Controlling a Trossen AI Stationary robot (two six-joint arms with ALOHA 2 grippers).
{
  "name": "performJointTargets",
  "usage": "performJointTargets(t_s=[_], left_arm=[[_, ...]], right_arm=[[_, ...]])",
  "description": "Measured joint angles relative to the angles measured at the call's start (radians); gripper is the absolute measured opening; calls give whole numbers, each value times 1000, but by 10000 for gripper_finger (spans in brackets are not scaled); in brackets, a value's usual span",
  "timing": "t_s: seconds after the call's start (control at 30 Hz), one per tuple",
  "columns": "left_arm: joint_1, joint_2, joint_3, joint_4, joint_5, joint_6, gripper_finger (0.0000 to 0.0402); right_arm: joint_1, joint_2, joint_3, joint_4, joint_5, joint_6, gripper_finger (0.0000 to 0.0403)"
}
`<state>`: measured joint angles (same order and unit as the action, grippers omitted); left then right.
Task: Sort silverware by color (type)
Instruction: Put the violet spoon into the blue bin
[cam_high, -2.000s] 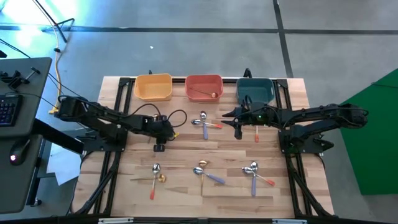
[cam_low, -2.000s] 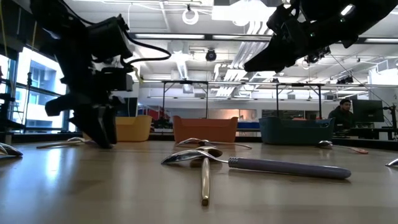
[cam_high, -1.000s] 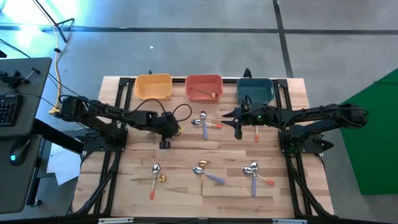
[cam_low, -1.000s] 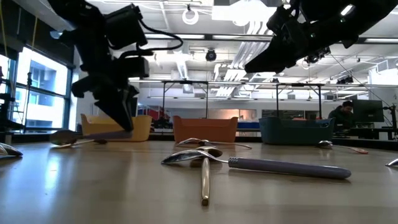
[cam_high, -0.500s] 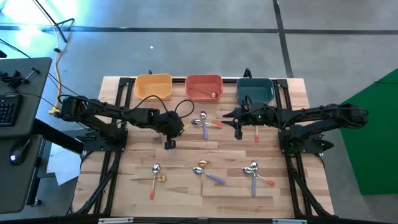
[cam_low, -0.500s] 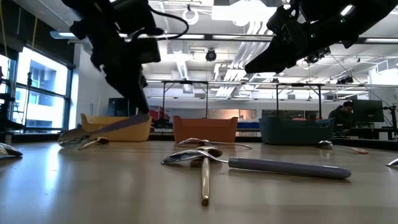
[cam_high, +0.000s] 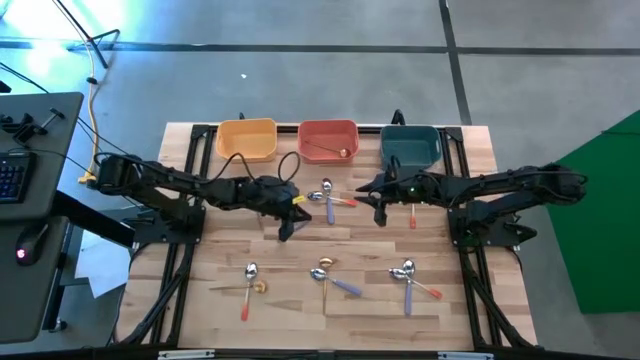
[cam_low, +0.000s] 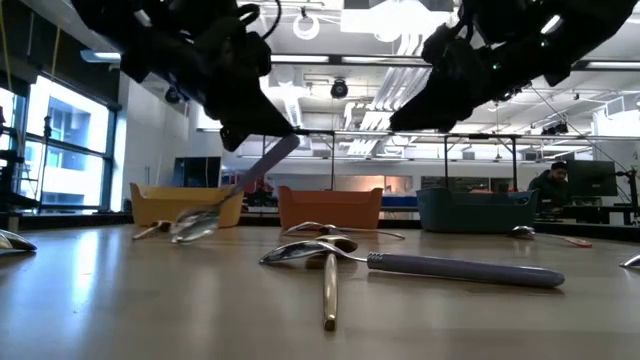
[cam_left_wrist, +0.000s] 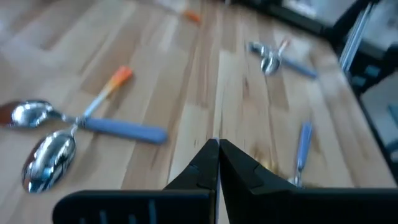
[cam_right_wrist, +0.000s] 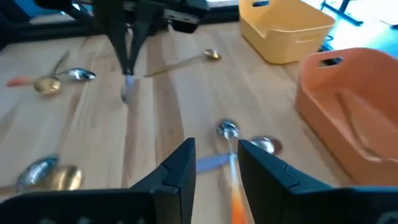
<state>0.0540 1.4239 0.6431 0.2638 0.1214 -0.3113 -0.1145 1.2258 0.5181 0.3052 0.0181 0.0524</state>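
My left gripper (cam_high: 285, 220) hangs over the table's middle left, shut on a purple-handled spoon (cam_low: 235, 185) with a silver bowl (cam_right_wrist: 127, 92). Its own wrist view (cam_left_wrist: 217, 148) shows the fingers shut; the spoon does not show there. My right gripper (cam_high: 378, 210) is open and empty above a pair of silver-bowled spoons (cam_right_wrist: 230, 132), one with a purple handle and one with an orange handle. Other spoons lie flat in groups nearer the front: left (cam_high: 250, 278), middle (cam_high: 328, 272), right (cam_high: 408, 275). A gold spoon (cam_right_wrist: 186, 62) lies near the yellow bin. My left gripper pinches the spoon's purple handle near its free end (cam_low: 272, 152) between its two fingers. The fingers come from above, slanting down. The spoon hangs tilted below them, bowl (cam_low: 195, 225) down toward the table's left. Whether the bowl touches the table I cannot tell.
Yellow (cam_high: 247, 140), red (cam_high: 328, 138) and teal (cam_high: 411, 146) bins stand in a row at the far edge. The red bin holds a gold spoon (cam_high: 328, 151). An orange-handled spoon (cam_high: 412, 215) lies right of my right gripper. A person (cam_low: 548, 185) sits in the room behind.
My left gripper has gone up and toward the table's right with the purple-handled spoon. The spoon lay almost flat on the table; its handle end has risen and it now hangs steeply tilted, bowl lowest, farther right.
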Motion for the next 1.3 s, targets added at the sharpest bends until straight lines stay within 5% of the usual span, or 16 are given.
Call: performJointTargets(t_s=[0.37,0.6,0.77,0.93,1.13,1.3], left_arm=[[11,0,-44,197,-26,-1,0],[11,0,-44,207,-27,10,0],[11,0,-44,210,-38,18,0],[11,0,-44,215,-41,25,0],[10,-2,-44,277,-66,10,1],[11,-2,-71,326,-135,25,21]], right_arm=[[106,450,23,651,-30,226,187],[108,664,151,716,-2,261,213],[110,750,256,717,-73,226,211],[125,766,299,679,-75,199,168],[130,766,300,678,-46,193,23],[128,739,300,605,-53,203,26]])
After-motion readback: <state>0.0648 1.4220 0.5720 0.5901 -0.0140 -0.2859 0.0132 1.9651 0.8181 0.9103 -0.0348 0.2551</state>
